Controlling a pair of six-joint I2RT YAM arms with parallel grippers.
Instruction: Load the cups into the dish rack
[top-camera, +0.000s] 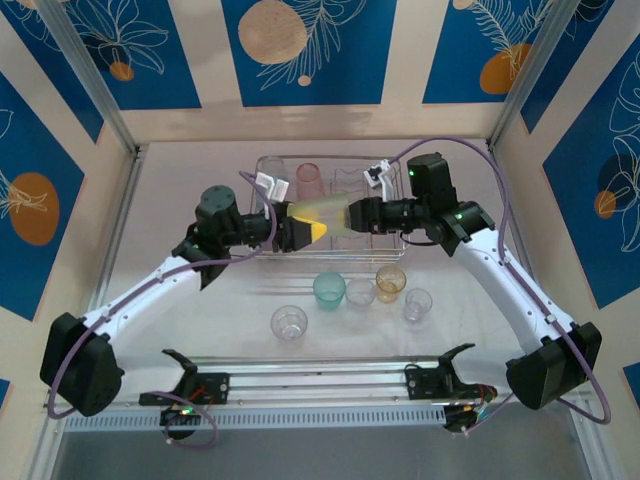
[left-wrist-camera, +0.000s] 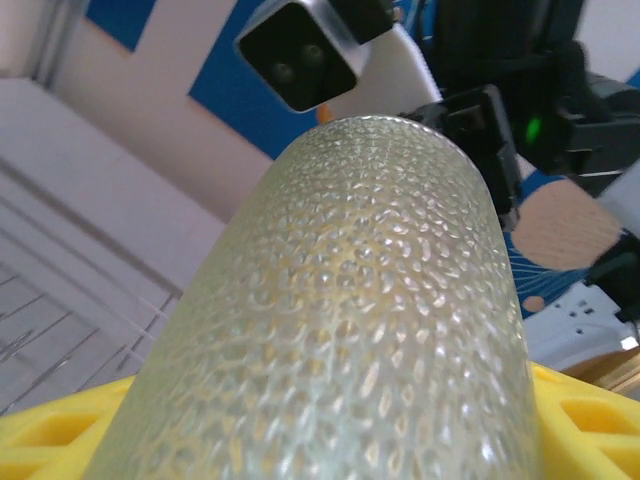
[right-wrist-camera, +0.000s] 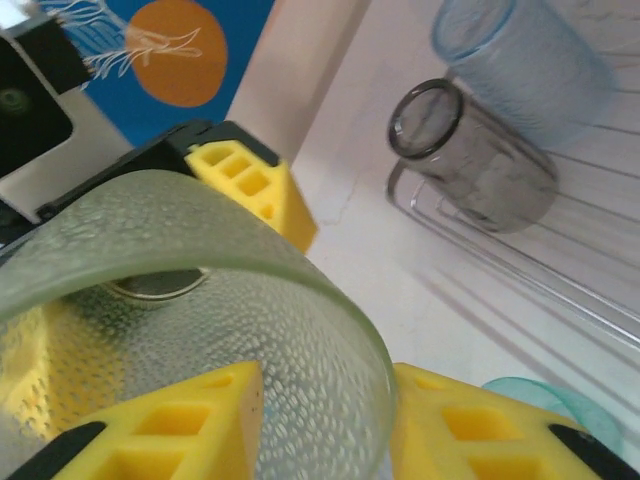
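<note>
A yellow-green cup (top-camera: 325, 215) lies on its side in the air above the dish rack (top-camera: 400, 250), between both grippers. My left gripper (top-camera: 305, 232) is shut on its closed end, with yellow fingers (left-wrist-camera: 40, 430) on either side of the dimpled wall (left-wrist-camera: 370, 300). My right gripper (right-wrist-camera: 325, 390) stands open at the cup's mouth: one finger is inside the cup and one outside. A pink cup (top-camera: 309, 178), a smoky grey cup (right-wrist-camera: 470, 160) and a blue cup (right-wrist-camera: 520, 60) lie in the rack.
On the table in front of the rack stand a teal cup (top-camera: 329, 290), an amber cup (top-camera: 391, 282) and three clear cups (top-camera: 360, 294) (top-camera: 418, 304) (top-camera: 289, 323). Walls close in the back and sides. A metal rail (top-camera: 320, 380) runs along the near edge.
</note>
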